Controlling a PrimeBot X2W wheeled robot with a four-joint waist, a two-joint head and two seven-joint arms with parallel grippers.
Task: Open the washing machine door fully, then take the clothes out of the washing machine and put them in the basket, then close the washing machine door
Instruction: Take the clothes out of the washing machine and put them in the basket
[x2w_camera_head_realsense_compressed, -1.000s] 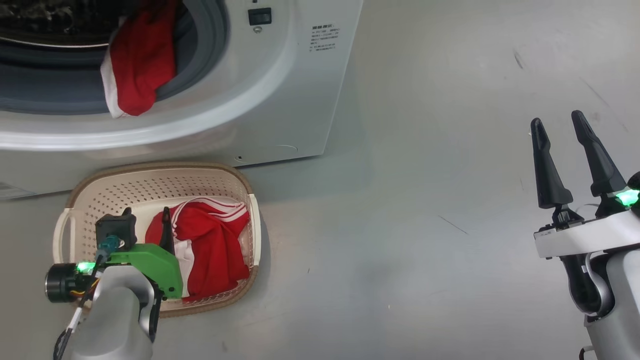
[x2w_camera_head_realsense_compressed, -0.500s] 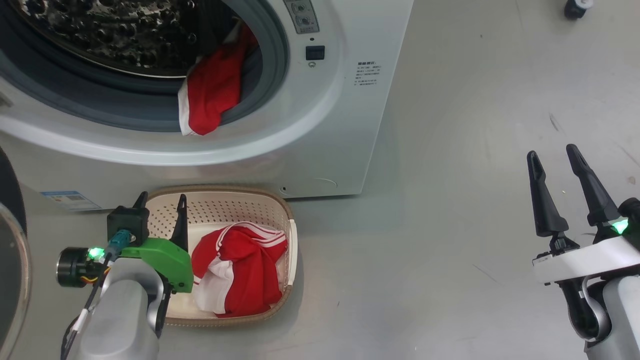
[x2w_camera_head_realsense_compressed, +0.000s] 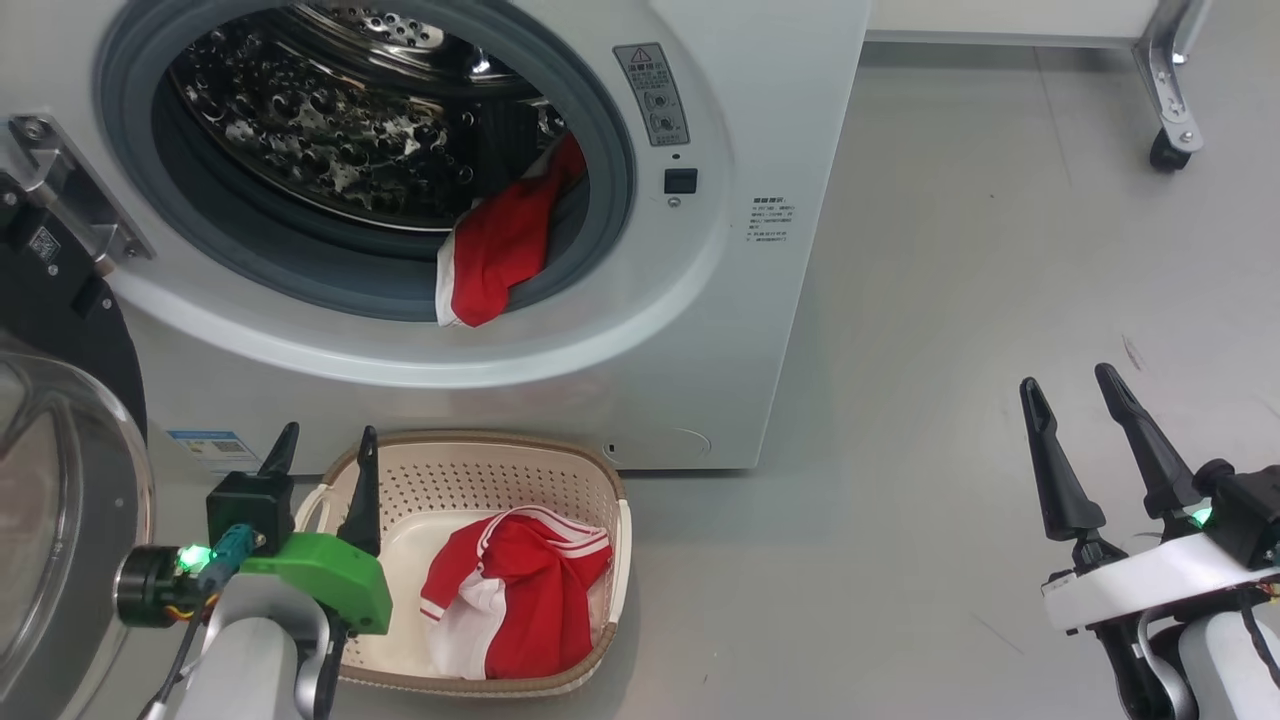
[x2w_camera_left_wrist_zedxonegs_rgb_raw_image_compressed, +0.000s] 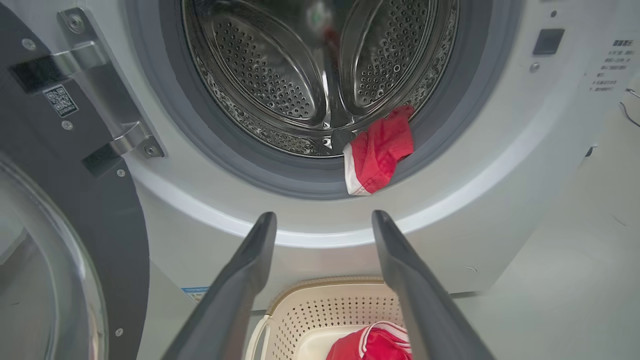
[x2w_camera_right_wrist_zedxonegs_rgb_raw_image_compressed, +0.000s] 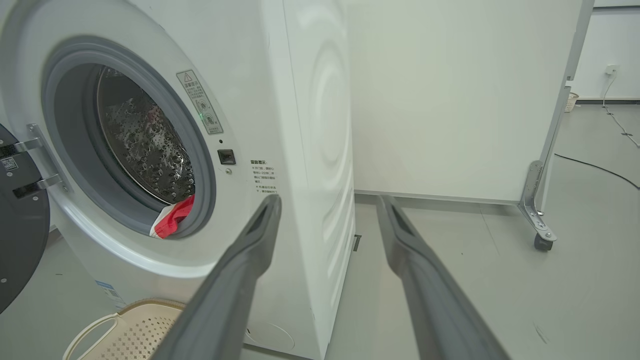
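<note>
The white washing machine (x2w_camera_head_realsense_compressed: 760, 330) stands with its door (x2w_camera_head_realsense_compressed: 60, 440) swung open to the left, glass bowl and dark inner side showing. One red garment with white trim (x2w_camera_head_realsense_compressed: 497, 255) hangs over the grey gasket at the drum's lower right; it also appears in the left wrist view (x2w_camera_left_wrist_zedxonegs_rgb_raw_image_compressed: 378, 155) and the right wrist view (x2w_camera_right_wrist_zedxonegs_rgb_raw_image_compressed: 172, 223). Another red and white garment (x2w_camera_head_realsense_compressed: 520, 605) lies in the cream basket (x2w_camera_head_realsense_compressed: 480, 455) on the floor before the washer. My left gripper (x2w_camera_head_realsense_compressed: 320, 445) is open and empty over the basket's left end. My right gripper (x2w_camera_head_realsense_compressed: 1070, 385) is open and empty, far right above bare floor.
Grey floor stretches right of the washer. A white panel on a metal leg with a caster (x2w_camera_head_realsense_compressed: 1165, 155) stands at the back right, and in the right wrist view (x2w_camera_right_wrist_zedxonegs_rgb_raw_image_compressed: 542, 241) a cable runs along the floor beyond it.
The head camera has tilted up and turned, so the drum and open door now show. My left gripper has drawn back from the garment in the basket to its left end.
</note>
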